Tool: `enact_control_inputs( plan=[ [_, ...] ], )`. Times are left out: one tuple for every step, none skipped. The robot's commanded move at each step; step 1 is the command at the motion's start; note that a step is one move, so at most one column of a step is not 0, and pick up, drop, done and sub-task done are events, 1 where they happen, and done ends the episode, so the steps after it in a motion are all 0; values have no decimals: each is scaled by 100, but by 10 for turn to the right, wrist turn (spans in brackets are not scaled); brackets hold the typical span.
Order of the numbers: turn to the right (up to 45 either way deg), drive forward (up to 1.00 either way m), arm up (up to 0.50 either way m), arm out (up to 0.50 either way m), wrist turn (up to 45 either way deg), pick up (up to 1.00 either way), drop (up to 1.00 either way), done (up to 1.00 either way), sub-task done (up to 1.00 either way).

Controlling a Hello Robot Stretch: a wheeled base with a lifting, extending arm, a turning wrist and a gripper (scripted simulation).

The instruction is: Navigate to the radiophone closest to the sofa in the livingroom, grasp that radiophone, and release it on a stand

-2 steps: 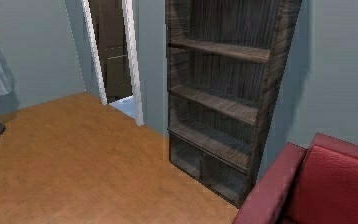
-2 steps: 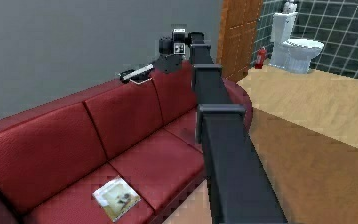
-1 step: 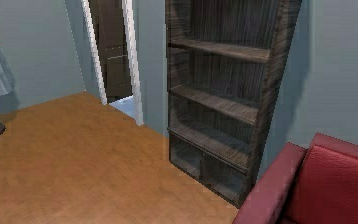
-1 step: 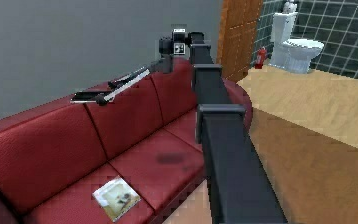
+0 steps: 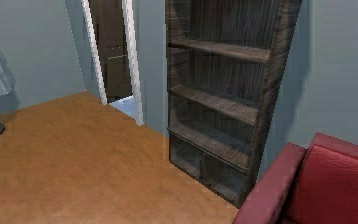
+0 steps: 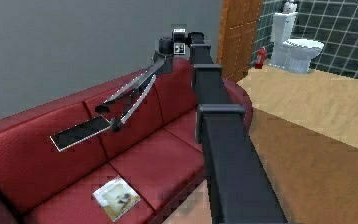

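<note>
Red sofa (image 6: 47,150) behind pincer (image 6: 110,116); dark flat object (image 6: 80,134) at tips; hold unclear.

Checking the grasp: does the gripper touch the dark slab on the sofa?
Cannot tell: in the arm side view the gripper overlaps the dark slab, depth unclear.

1. A doorway (image 5: 115,50) stands left of the shelf unit (image 5: 222,90).
2. The sofa (image 5: 322,180) sits near, right of the shelves.
3. A booklet (image 6: 114,197) lies on the sofa's seat; past its right end, a toilet (image 6: 297,48) stands far off.
</note>
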Motion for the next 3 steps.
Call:
enact_control_inputs(
  plan=[
    [0,0,0,-46,0,0,0,0,0],
    [-450,0,0,0,0,0,0,0,0],
    [0,30,0,0,0,0,0,0,0]
  ],
)
